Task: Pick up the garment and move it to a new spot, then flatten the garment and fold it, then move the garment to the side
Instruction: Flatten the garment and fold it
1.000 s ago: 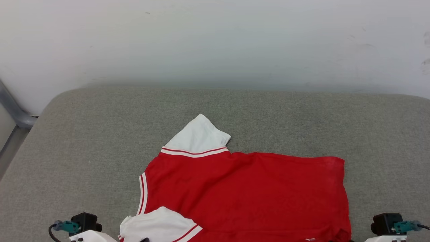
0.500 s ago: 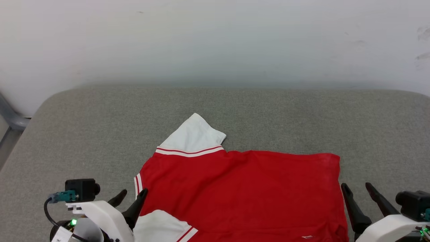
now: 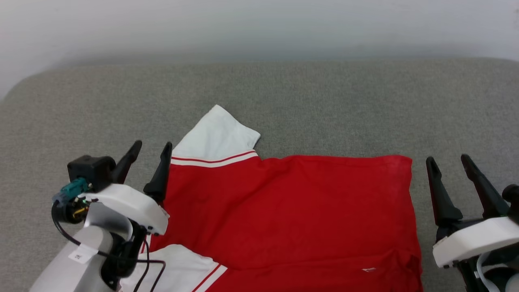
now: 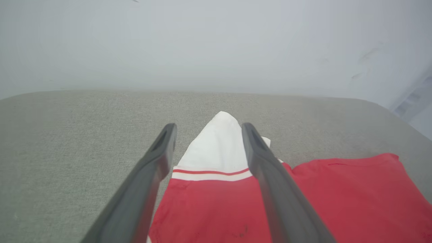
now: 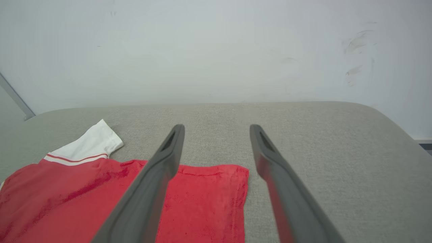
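My left fingers and right fingers gape wide, empty; I'd pinch the red white-sleeved jersey T-shirt evenly along its far edge.

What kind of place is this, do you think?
Probably an indoor room: the garment lies on a grey upholstered cushion, like a sofa or bed, set against a plain pale wall.

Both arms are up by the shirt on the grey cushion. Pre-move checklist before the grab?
1. Left gripper open, empty: ok.
2. Right gripper open, empty: ok.
3. Far sleeve between left fingers, left wrist view: ok.
4. Hem corner between right fingers, right wrist view: ok.
5. Sleeves tucked in: not ok, far sleeve sticks out onto the cushion.
6. Near edge of shirt: cannot tell, cut off in head view.
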You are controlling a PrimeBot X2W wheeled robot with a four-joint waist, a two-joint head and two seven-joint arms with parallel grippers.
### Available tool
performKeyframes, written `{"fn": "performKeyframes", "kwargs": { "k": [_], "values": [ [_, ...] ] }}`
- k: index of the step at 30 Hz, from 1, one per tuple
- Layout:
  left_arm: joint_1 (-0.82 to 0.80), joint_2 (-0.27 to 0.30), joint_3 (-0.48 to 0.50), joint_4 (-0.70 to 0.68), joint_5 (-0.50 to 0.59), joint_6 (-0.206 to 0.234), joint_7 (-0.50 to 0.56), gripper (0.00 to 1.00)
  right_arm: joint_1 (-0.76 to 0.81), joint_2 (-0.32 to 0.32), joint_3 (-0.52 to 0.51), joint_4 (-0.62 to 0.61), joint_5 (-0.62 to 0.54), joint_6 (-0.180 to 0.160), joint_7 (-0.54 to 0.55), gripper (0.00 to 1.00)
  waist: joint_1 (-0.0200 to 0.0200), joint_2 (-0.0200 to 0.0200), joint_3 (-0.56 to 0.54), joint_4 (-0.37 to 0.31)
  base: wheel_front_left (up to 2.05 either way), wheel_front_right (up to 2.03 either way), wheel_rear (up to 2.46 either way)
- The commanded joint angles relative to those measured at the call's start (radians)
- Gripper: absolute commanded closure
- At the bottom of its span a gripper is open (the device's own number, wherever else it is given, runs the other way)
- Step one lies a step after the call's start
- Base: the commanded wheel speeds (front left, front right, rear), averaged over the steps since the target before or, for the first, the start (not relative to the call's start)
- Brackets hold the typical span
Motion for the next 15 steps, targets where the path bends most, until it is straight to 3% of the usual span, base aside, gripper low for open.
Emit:
{"fn": "performKeyframes", "kwargs": {
  "k": [1,9,15],
  "values": [
    [-0.025,-0.006,-0.001,0.007,0.015,-0.003,-0.008,0.0,-0.023,0.005,0.001,-0.006,-0.001,0.0,-0.007,0.0,-0.0001,0.0,0.055,-0.022,0.0,0.0,0.0],
    [-0.255,-0.009,0.002,0.148,0.065,-0.045,-0.016,0.0,-0.115,0.016,0.014,-0.028,-0.015,0.0,-0.037,0.0,-0.0001,0.0,0.181,-0.067,0.0,0.0,0.0],
    [-0.447,0.003,-0.011,0.303,0.027,-0.16,0.097,0.0,-0.155,0.021,0.02,-0.007,-0.006,0.0,-0.051,0.0,-0.0001,0.0,0.247,-0.106,0.0,0.0,0.0]
  ]
}}
